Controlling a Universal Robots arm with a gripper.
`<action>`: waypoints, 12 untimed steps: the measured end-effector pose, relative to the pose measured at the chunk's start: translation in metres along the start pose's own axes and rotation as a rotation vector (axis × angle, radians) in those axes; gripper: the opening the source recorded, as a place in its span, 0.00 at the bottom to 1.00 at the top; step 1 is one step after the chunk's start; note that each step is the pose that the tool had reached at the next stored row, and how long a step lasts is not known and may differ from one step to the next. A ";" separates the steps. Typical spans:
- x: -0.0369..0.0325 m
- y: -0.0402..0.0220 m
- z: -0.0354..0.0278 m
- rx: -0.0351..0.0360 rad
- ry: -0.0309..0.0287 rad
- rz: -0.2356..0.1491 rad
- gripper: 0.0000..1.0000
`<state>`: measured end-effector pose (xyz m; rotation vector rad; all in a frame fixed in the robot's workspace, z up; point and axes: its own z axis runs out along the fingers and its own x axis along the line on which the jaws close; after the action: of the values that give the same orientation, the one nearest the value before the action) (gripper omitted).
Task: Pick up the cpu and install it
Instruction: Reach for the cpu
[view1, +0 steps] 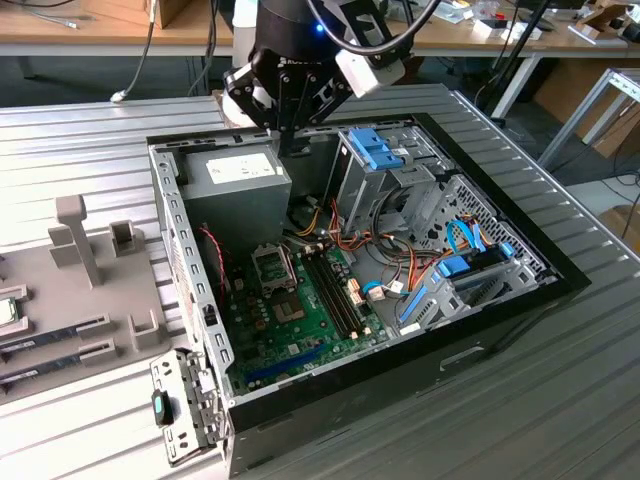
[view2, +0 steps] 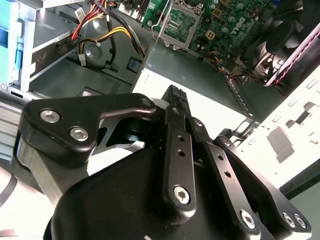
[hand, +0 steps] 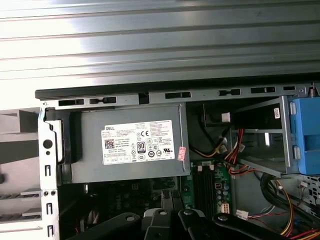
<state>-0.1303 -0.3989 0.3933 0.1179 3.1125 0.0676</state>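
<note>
Currently gripper (view1: 291, 148) is positioned just above the grey power-supply box (view1: 235, 175) inside the open PC case (view1: 560, 285). Fingers (hand: 169, 201) are seen brought together, with nothing clamped. Cpu (view1: 8, 312) is seen lying flat on the grey tray (view1: 40, 275) at the exterior view's left, outside the case and well apart from the gripper. Motherboard socket (view1: 272, 267) is located beside the memory slots (view1: 335, 290).
</note>
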 end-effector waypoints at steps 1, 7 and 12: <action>0.0004 0.0000 0.0000 0.0000 0.0000 0.000 0.11; 0.0052 -0.0004 -0.0002 0.0001 0.0001 0.000 0.11; 0.0089 -0.0007 -0.0003 0.0000 0.0001 0.000 0.11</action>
<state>-0.1392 -0.3989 0.3933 0.1180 3.1125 0.0676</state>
